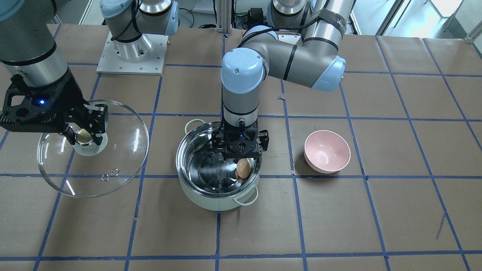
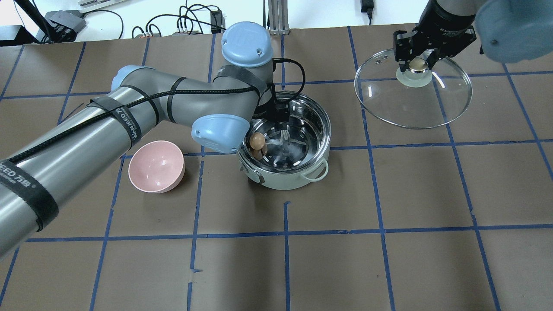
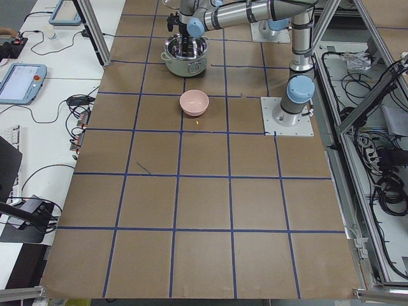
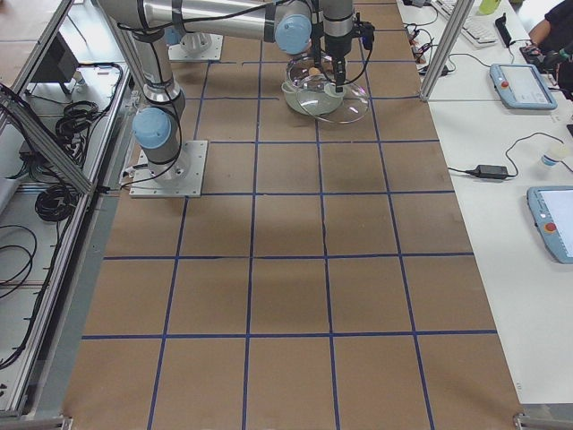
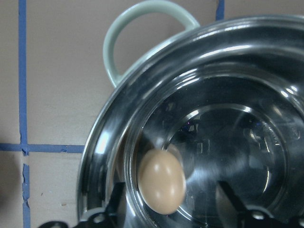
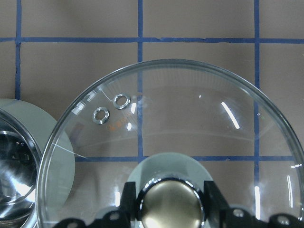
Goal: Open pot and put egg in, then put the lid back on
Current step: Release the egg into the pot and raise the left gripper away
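**Well, the egg is in the open pot and the lid is held off to one side**

The mint-green pot (image 1: 216, 197) stands uncovered on the table (image 1: 376, 226), with its steel inside catching the light. The tan egg (image 1: 243, 168) lies inside it, close to the inner wall on the side that faces the pink bowl (image 1: 327, 151), and its reflection shows in the steel next to it. The left end effector (image 1: 241, 158) hangs straight down over the pot's mouth. Its fingers are spread wide to either side of the egg, clear of the shell, so it grips nothing.

On the far side of the pot from the bowl, well apart from the rim, the right end effector (image 1: 84, 135) is clamped on the gold knob (image 1: 83, 136) of the glass lid (image 1: 113, 158). It holds the lid above the table, tilted, with the two small steam vents (image 1: 110, 174) on the lower part of the glass. From the right wrist camera, the edge of the pot shows just past the lid's rim.

The pink bowl sits upright on the table, near the pot but not touching it.
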Controlling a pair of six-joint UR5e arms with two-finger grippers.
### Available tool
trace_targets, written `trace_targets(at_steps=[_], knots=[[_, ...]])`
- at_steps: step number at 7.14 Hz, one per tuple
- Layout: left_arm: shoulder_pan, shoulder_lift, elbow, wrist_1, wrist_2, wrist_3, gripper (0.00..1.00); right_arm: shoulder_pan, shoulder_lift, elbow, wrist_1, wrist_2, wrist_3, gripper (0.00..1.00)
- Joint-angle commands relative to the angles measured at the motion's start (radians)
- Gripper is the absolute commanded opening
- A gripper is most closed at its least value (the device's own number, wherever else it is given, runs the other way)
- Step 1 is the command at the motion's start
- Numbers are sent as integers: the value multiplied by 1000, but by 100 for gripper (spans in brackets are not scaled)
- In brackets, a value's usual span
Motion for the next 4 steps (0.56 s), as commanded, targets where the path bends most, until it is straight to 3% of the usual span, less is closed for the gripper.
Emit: trace_targets(at_steps=[1, 2, 4], knots=[[39, 86, 19, -94, -9, 8, 95, 6, 0, -2, 0, 10, 5, 33], [94, 150, 45, -213, -65, 10, 95, 21, -6, -5, 1, 10, 24, 33], [218, 258, 84, -405, -92, 162, 99, 130, -11, -9, 0, 10, 139, 33]])
